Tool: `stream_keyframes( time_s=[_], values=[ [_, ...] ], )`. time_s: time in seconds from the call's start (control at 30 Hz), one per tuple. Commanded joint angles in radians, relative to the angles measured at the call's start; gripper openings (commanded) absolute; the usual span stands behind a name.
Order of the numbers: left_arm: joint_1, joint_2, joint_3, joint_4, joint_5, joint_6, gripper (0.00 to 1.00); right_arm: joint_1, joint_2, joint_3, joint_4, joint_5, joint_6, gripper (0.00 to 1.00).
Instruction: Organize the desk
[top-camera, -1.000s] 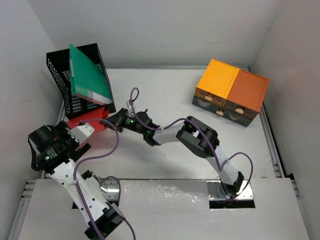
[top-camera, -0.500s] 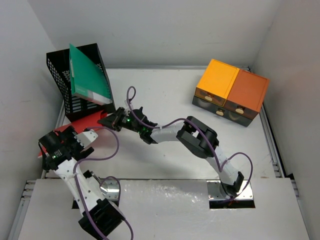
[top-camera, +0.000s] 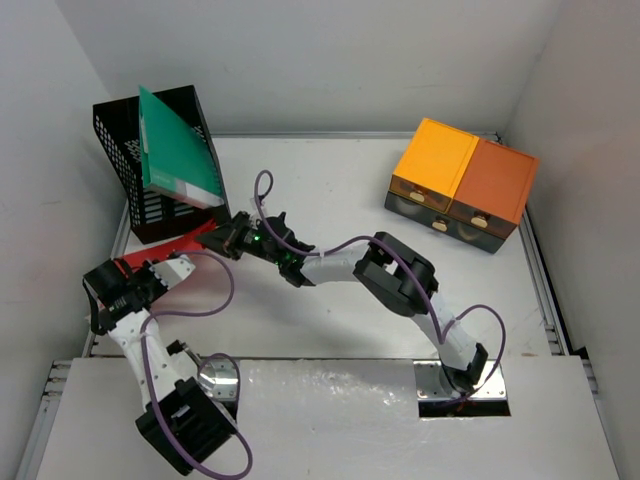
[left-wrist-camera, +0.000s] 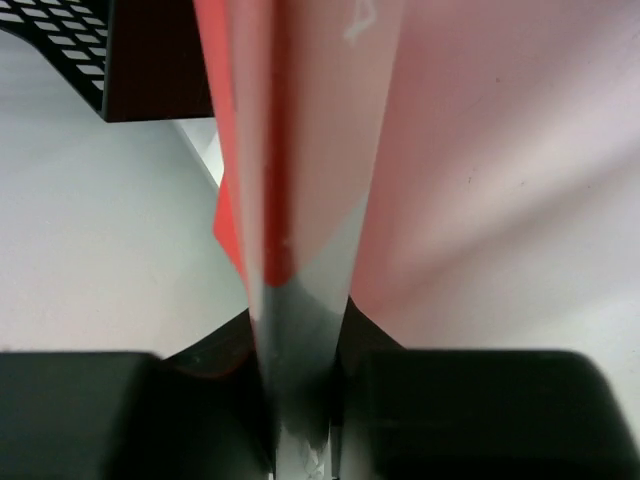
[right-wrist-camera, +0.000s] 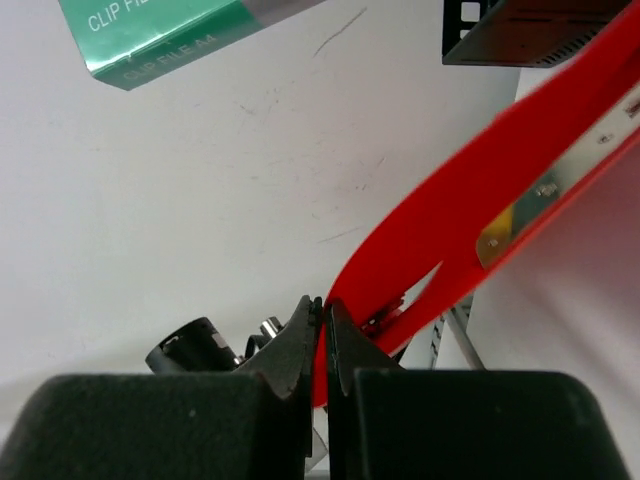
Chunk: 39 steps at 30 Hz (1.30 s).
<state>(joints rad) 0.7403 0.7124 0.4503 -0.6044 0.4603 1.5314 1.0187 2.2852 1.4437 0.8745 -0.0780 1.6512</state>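
1. The left gripper (left-wrist-camera: 300, 350) and right gripper (right-wrist-camera: 322, 335) each clamp narrow jaws on the red folder (top-camera: 185, 243) at opposite ends, likely to steady its floppy covers for filing.
2. The desk (top-camera: 330, 190) lies beneath; whether the folder touches it is unclear.
3. At ten o'clock the black mesh rack (top-camera: 120, 140) holds a tilted green file (top-camera: 175, 150), which crowds the opening.
4. The orange drawer unit (top-camera: 462, 180) sits well apart at two o'clock.
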Motion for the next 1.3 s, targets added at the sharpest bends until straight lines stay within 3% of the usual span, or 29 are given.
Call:
stream_keyframes(
  time_s=[0.0, 0.03, 0.07, 0.1, 0.13, 0.43, 0.6, 0.87, 1.1, 1.27],
  values=[
    [0.005, -0.007, 0.031, -0.041, 0.021, -0.044, 0.00, 0.004, -0.023, -0.005, 0.040, 0.000, -0.019, 0.00],
    [0.004, -0.005, 0.060, -0.069, 0.020, -0.040, 0.00, 0.001, -0.027, -0.009, 0.055, -0.003, -0.019, 0.00],
    [0.004, -0.004, 0.074, -0.127, 0.020, -0.040, 0.00, 0.000, -0.030, -0.014, 0.063, -0.011, -0.024, 0.06],
    [0.005, -0.005, 0.093, -0.156, 0.020, -0.037, 0.00, -0.002, -0.035, -0.025, 0.075, -0.035, -0.043, 0.31],
    [0.005, -0.005, 0.126, -0.184, 0.020, -0.037, 0.00, -0.006, -0.056, -0.040, 0.081, -0.043, -0.053, 0.43],
    [0.007, 0.010, 0.398, -0.443, 0.081, -0.192, 0.00, -0.055, -0.306, -0.315, 0.126, -0.034, -0.316, 0.87],
    [0.007, 0.028, 0.502, -0.452, 0.057, -0.347, 0.00, -0.065, -0.460, -0.417, 0.038, -0.013, -0.603, 0.88],
    [0.007, 0.055, 0.654, -0.500, 0.026, -0.514, 0.00, -0.065, -0.668, -0.534, -0.132, 0.190, -0.973, 0.88],
    [0.007, 0.087, 0.810, -0.586, -0.069, -0.666, 0.00, -0.066, -0.721, -0.661, -0.057, 0.260, -1.050, 0.90],
    [0.007, 0.197, 1.094, -0.687, -0.020, -0.740, 0.00, -0.084, -0.744, -0.726, -0.002, 0.256, -1.056, 0.92]
  ],
)
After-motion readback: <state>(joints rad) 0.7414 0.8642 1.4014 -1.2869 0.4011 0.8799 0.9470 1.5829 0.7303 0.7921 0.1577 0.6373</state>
